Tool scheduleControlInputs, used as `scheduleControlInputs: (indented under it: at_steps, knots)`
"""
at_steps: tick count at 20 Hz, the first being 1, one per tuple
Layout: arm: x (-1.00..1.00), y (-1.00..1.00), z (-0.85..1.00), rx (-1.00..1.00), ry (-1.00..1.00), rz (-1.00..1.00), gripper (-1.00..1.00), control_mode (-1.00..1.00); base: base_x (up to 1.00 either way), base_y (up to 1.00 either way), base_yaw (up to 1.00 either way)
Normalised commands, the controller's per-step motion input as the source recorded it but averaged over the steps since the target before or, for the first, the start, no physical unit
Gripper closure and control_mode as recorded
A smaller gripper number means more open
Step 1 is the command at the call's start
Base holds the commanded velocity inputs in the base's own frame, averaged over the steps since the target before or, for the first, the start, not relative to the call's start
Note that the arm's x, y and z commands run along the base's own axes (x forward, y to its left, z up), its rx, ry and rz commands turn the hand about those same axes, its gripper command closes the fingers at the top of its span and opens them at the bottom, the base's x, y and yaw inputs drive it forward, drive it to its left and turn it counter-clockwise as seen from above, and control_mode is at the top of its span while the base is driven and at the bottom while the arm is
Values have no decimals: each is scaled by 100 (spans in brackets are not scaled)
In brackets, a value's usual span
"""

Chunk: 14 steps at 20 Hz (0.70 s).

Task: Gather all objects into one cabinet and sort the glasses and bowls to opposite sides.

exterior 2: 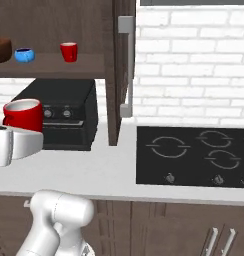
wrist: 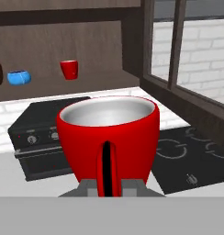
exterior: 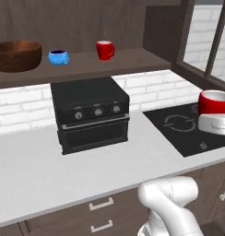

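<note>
Simulated kitchen with white brick wall, pale counter, black cooktop to the right, and a black countertop oven beneath the open wall cabinet.

Already on the cabinet shelf: wooden bowl at the far left, blue cup just beside it, one red mug further right, apart from both. Glass-paned door swung wide open, grey bar handle facing outward.

Second red mug off the shelf, carried in the gripper, fingers closed around its handle side as far as the hand view shows; mug upright, pale inside visible, apparently empty. Seen from the left base view near the right edge, above the cooktop; from the right base view at the far left, in front of the oven. Held well below shelf level and well apart from the cabinet opening.

Judged progress: three of four items gathered, last one in hand. Remaining: lift to shelf height, reach in and set down on the right part of the shelf near the other red mug, keeping cups away from the bowl. Possibly also a shift of the blue cup rightward, since it sits close to the bowl rather than on the opposite side.
</note>
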Motion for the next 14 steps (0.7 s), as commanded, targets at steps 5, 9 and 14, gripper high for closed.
scheduleControlInputs:
  at_steps: [5, 9, 14]
  knots:
    - [0, 0, 0, 0, 0, 0, 100, 100, 3, 37, 11]
    - [0, 0, 0, 0, 0, 0, 100, 100, 0, 31, 20]
    - [0, 0, 0, 0, 0, 0, 100, 100, 3, 24, 25]
